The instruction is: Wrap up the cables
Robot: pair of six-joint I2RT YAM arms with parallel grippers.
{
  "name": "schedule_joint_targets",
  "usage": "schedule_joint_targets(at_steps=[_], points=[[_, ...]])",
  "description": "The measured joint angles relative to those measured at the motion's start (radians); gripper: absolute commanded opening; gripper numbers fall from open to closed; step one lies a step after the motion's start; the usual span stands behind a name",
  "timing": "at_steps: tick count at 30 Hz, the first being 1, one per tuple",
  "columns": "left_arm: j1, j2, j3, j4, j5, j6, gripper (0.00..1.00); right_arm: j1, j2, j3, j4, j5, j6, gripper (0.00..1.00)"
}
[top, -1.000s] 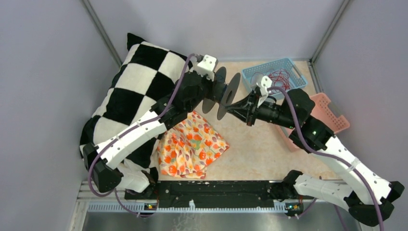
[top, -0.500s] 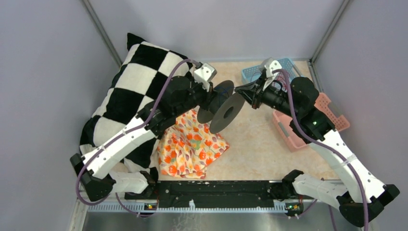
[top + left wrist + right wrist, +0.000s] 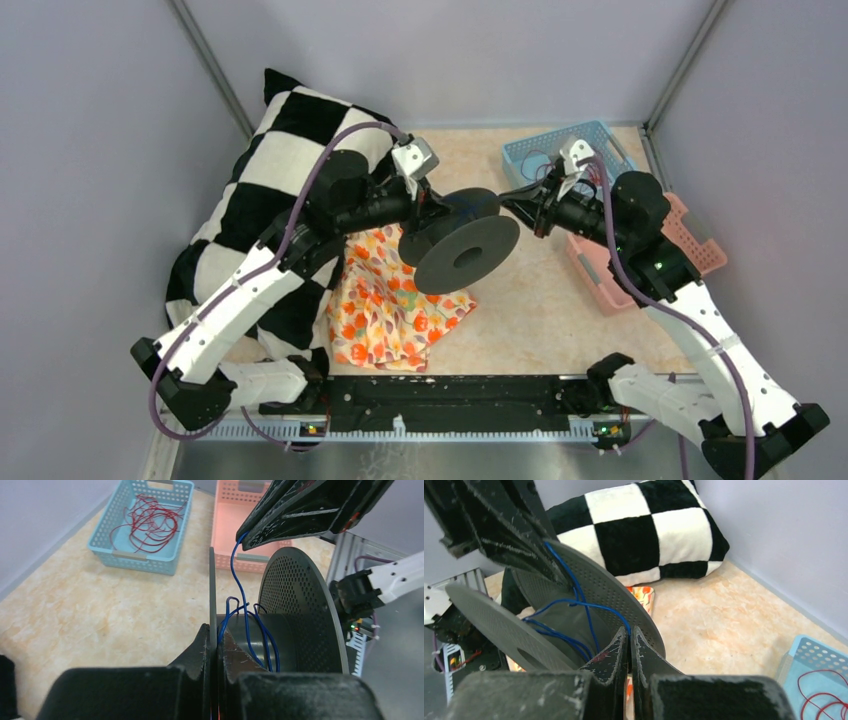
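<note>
- Two arms meet over the middle of the desk [image 3: 545, 300]. The winding step is in hand, with a few loose blue turns lying on the hub of the black spool [image 3: 465, 245].
- The left jaws are clamped narrow on the rim of one spool flange, holding the spool up off the desk.
- The right jaws are pinched shut on the cable [image 3: 233, 565], a thin blue wire that runs from their tips down between the flanges to the hub.
- Next, I reckon, the right arm [image 3: 640, 230] must carry the wire round the hub under light tension while the left arm [image 3: 300, 240] steadies or turns the spool. Slack would let the loops slip.
- Both forearms reach inward, wrists almost nose to nose.
</note>
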Motion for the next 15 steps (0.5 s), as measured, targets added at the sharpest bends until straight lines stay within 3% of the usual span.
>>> schedule_joint_targets(at_steps=[3,7,10,15], points=[[0.039,0.0,0.0,0.005,0.101,-0.019,0.0,-0.018,-0.016,-0.016,-0.017,-0.05,-0.028,0.0],[0.14,0.01,0.016,0.004,0.294,-0.06,0.0,-0.106,-0.021,-0.019,-0.049,-0.23,-0.051,0.0],[0.206,0.045,0.061,0.006,0.414,-0.088,0.0,-0.236,-0.021,-0.026,-0.037,-0.411,-0.014,0.0],[0.264,0.091,0.082,0.063,0.564,-0.182,0.0,-0.277,-0.034,-0.087,0.061,-0.605,0.092,0.0]])
